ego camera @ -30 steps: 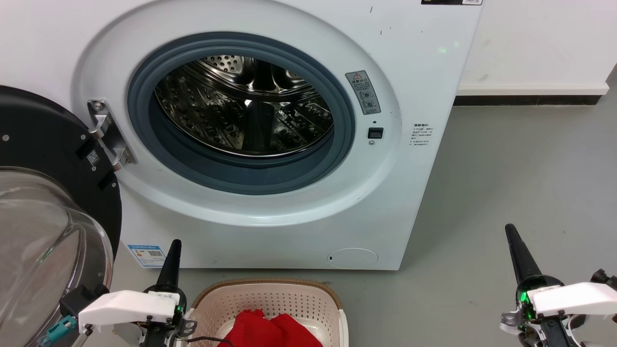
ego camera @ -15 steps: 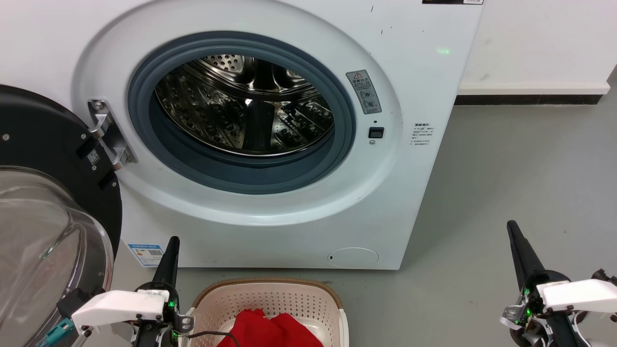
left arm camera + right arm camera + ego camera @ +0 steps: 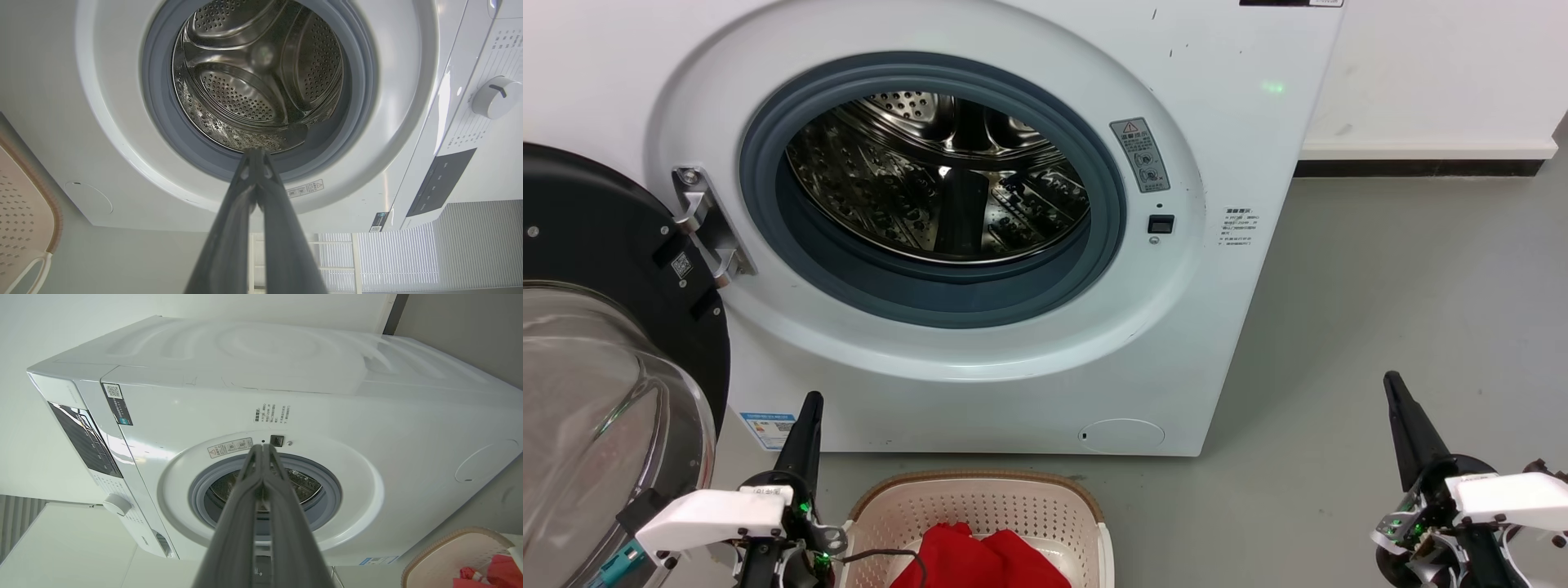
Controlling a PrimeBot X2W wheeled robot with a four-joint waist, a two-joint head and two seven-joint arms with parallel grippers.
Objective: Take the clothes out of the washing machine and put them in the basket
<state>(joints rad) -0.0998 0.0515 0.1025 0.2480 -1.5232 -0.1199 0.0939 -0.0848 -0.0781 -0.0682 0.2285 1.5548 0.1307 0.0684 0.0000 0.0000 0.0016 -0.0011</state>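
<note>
Two claws pinched closed, clothes (image 3: 980,562) in basket (image 3: 980,510)

Washing machine (image 3: 1241,122) stands with door (image 3: 605,245) swung open at left; basket sits on the floor (image 3: 1380,286) just before it, red clothes heaped inside; left claw (image 3: 812,400) just beside the basket, right claw (image 3: 1391,380) well apart, each with fingers pressed together, holding nothing.

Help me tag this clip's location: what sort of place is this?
Likely a laundry area, possibly a test room: a white front-loading washing machine with its door open, a perforated basket holding red clothes, and a bare grey floor.
</note>
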